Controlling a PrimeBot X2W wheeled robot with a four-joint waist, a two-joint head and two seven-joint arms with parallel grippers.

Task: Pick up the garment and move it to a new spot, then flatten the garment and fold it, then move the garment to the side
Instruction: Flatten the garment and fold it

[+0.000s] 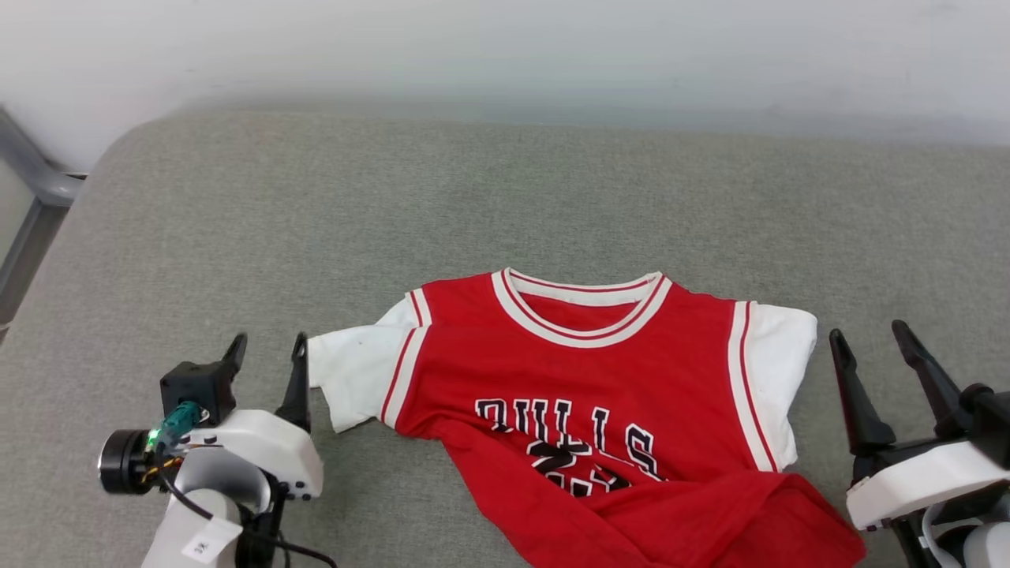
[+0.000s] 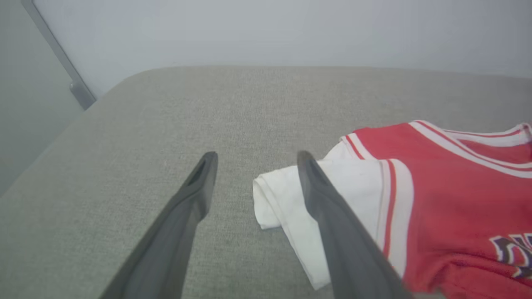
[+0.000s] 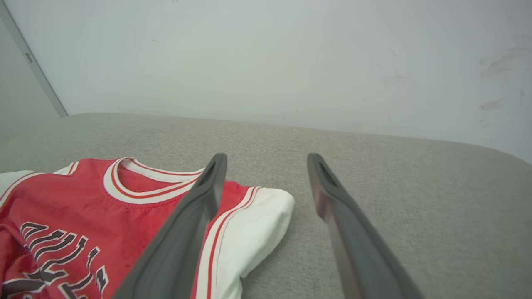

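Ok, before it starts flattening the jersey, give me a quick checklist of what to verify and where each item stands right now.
1. Left gripper fingers apart, nothing between: ok.
2. Right gripper open, empty: ok.
3. Jersey lying flat: not ok, its lower part is bunched up over the number.
4. Left sleeve and right sleeve spread out: not ok, the right one's end looks tucked under.
5. Free cushion beyond the collar: ok.
6. Back layer smooth: cannot tell.
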